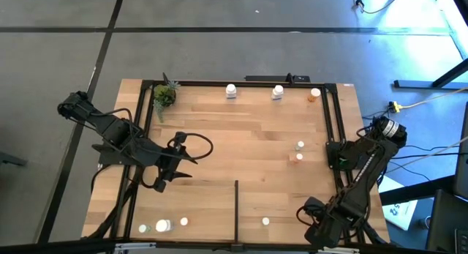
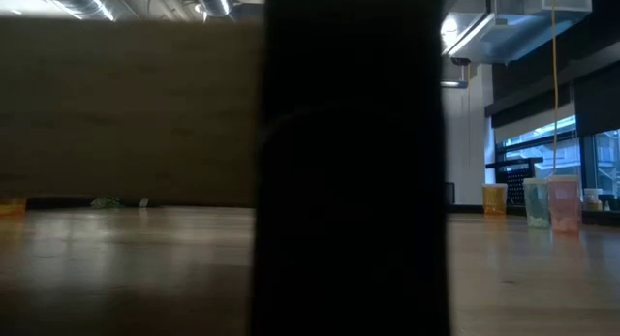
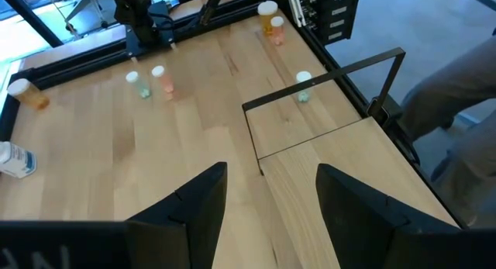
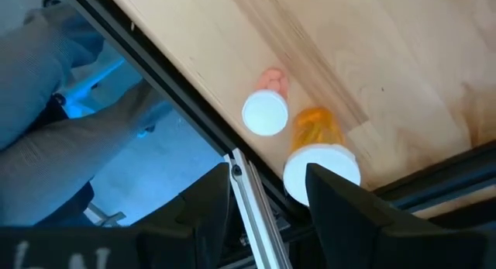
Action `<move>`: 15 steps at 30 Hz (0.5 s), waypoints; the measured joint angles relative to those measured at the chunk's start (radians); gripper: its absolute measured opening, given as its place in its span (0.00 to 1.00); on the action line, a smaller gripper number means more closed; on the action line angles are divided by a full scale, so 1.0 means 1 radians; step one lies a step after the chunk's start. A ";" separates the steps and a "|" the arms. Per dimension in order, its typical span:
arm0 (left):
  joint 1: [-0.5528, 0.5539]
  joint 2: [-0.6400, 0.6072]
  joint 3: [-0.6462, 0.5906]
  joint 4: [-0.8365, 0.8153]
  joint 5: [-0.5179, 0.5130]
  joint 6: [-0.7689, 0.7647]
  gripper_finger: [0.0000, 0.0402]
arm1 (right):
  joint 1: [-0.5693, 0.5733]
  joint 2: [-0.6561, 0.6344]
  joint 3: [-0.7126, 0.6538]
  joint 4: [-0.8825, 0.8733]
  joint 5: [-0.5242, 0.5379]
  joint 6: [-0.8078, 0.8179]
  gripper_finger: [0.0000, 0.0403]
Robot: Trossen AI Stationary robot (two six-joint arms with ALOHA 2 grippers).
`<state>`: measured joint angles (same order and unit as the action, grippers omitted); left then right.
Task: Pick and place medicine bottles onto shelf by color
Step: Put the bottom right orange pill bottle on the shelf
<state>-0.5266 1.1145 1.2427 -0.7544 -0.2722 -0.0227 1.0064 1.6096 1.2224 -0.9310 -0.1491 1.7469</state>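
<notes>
My left gripper (image 1: 174, 166) (image 3: 271, 215) is open and empty above the bare wood of the shelf (image 1: 241, 137), left of the black divider strip (image 1: 236, 206). My right gripper (image 1: 316, 212) (image 4: 267, 207) is open at the near right corner. It looks down on an orange bottle (image 4: 314, 141) and a pinkish bottle (image 4: 266, 110), both upright on the wood by the black frame. The orange bottle's white cap (image 4: 322, 172) shows between the fingers; I cannot tell whether they touch it. Other bottles stand at the far edge (image 1: 231, 91), mid right (image 1: 300, 146) and near left (image 1: 162, 225).
A small potted plant (image 1: 164, 96) stands at the far left corner. One bottle (image 1: 265, 221) stands just right of the divider. A dark thing (image 2: 354, 162) blocks the middle of the low view. A person in grey (image 3: 465, 106) is beyond the near right edge.
</notes>
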 joint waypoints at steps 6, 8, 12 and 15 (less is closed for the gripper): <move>0.000 0.000 0.000 0.000 0.000 0.000 0.48 | 0.022 0.001 0.000 0.001 0.007 0.003 0.43; 0.000 0.000 0.000 0.000 0.000 0.000 0.48 | 0.027 0.002 0.000 0.011 0.007 0.003 0.43; 0.000 0.000 0.000 0.000 0.000 0.000 0.48 | 0.040 0.003 0.000 0.027 -0.004 0.015 0.43; 0.000 0.000 0.000 0.000 0.000 0.000 0.48 | 0.055 0.003 0.000 0.030 -0.002 0.024 0.43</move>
<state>-0.5266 1.1145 1.2427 -0.7544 -0.2722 -0.0227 1.0617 1.6127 1.2228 -0.9009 -0.1509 1.7714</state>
